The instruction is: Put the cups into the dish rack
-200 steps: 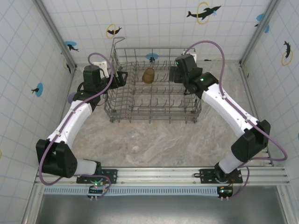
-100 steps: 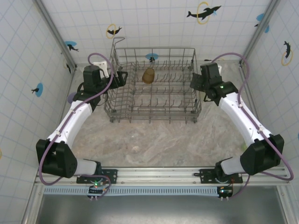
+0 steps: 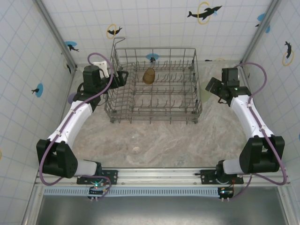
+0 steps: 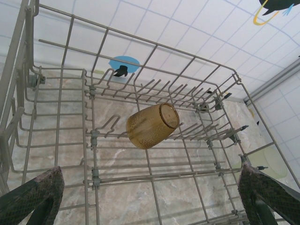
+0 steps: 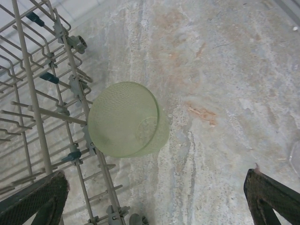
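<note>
Marble tabletop [image 3: 159, 138], green cup [image 5: 127, 119] beside dish rack [image 3: 152, 116]

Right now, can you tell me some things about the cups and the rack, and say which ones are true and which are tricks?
1. The brown cup lies inside the rack. True.
2. The green cup is inside the rack too. False: it sits on the table, beside the rack.
3. The right gripper is holding the green cup. False: it is open above the cup and holds nothing.
4. The left gripper is open. True.
</note>
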Available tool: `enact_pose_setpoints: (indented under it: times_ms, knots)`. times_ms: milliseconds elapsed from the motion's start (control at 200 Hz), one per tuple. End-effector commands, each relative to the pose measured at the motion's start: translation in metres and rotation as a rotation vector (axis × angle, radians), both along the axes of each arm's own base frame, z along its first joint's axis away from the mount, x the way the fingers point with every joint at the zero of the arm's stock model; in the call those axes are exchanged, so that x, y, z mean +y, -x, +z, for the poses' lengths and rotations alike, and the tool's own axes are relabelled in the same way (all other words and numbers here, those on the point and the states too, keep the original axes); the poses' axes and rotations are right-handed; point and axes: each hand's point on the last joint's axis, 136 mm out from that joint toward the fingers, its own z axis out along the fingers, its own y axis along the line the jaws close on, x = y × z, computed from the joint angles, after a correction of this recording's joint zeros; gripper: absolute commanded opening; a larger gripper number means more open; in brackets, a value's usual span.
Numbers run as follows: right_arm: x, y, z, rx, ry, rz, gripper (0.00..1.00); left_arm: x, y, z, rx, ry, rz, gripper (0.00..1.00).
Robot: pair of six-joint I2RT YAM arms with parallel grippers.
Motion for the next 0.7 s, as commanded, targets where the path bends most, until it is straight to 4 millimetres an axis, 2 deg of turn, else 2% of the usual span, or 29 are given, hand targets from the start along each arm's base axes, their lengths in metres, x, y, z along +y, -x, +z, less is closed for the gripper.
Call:
enact_pose_setpoints:
  times_ms: [0, 315, 515, 691]
  knots:
    - [0.003, -0.006, -0.021, 0.027, -0.044, 0.021, 0.99, -0.002, 0.009, -0.024, 0.093, 0.019, -0.015, 0.98]
    - [-0.011, -0.03, -0.032, 0.049, -0.058, 0.007, 0.93, 0.0, 0.012, -0.012, 0.062, 0.017, -0.009, 0.97]
    - [-0.02, -0.042, -0.044, 0.079, -0.036, -0.01, 0.84, 0.002, 0.011, -0.014, 0.06, 0.006, 0.002, 0.98]
    - [-0.018, -0.054, -0.05, 0.09, -0.038, 0.004, 0.71, 0.001, 0.009, -0.019, 0.073, 0.003, 0.0, 0.98]
